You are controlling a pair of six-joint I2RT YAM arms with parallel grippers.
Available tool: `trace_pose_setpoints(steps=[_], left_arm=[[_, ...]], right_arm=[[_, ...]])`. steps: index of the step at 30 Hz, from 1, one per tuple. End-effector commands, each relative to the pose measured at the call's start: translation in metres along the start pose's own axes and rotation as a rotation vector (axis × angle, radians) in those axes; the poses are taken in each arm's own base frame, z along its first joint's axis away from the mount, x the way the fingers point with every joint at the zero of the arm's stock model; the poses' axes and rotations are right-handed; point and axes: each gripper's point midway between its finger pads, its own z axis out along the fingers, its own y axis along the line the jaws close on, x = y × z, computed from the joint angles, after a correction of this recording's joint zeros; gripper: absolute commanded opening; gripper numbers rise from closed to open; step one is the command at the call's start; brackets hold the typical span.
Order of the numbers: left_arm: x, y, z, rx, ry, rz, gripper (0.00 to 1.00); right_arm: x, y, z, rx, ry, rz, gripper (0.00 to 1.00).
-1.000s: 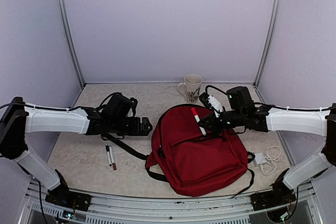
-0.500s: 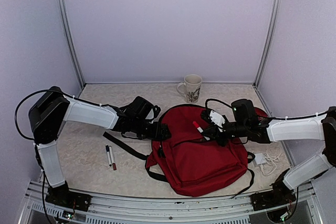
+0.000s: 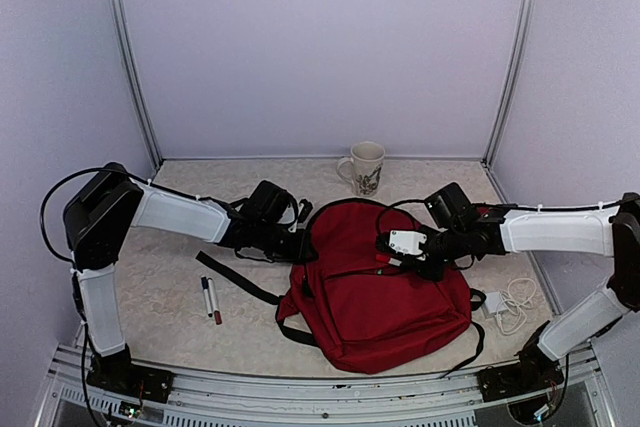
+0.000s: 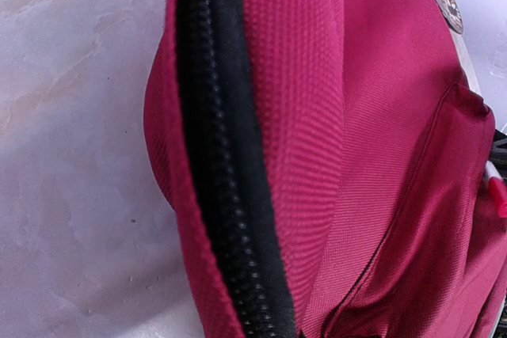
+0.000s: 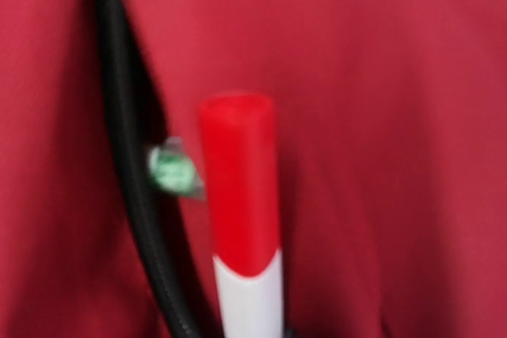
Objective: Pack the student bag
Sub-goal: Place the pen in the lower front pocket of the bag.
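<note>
The student bag [image 3: 375, 292], dark red with black zippers, lies flat in the middle of the table. My left gripper [image 3: 300, 245] is at the bag's upper left edge, shut on the fabric beside the black zipper [image 4: 226, 195]; its fingers are out of the left wrist view. My right gripper [image 3: 388, 252] is low over the bag's front and shut on a white marker with a red cap [image 5: 242, 195]. The cap points at the pocket zipper [image 5: 131, 195] and lies close against the red fabric. The same cap shows at the right edge of the left wrist view as the marker [image 4: 497, 193].
A patterned mug [image 3: 366, 167] stands behind the bag. Two markers [image 3: 211, 299] lie on the table to the left, beside a black strap [image 3: 238, 280]. A white charger with its cable [image 3: 508, 305] lies at the bag's right.
My left arm has swung right to the bag's left edge and its jaws have gone from open to shut. My right gripper has come down, bringing the marker onto the bag's front.
</note>
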Motion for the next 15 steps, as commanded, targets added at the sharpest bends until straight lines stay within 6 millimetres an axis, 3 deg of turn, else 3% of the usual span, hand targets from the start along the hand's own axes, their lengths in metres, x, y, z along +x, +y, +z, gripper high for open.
trace_pose_setpoints(steps=[1, 7, 9, 11, 15], left_arm=[[-0.029, -0.007, -0.015, 0.004, -0.076, 0.050, 0.00], [-0.033, -0.016, -0.022, 0.030, -0.099, 0.066, 0.00], [-0.035, -0.021, -0.024, 0.043, -0.105, 0.080, 0.00], [-0.035, -0.025, -0.025, 0.047, -0.108, 0.091, 0.00], [-0.037, -0.031, -0.028, 0.056, -0.119, 0.110, 0.00]], right_arm=[[0.031, 0.025, 0.005, -0.072, 0.224, -0.135, 0.00], [0.025, 0.029, 0.007, -0.032, 0.294, -0.289, 0.01], [0.015, 0.022, 0.008, 0.003, 0.287, -0.300, 0.11], [0.000, 0.013, 0.009, 0.030, 0.254, -0.280, 0.31], [-0.037, -0.004, 0.000, 0.107, 0.136, -0.253, 0.44]])
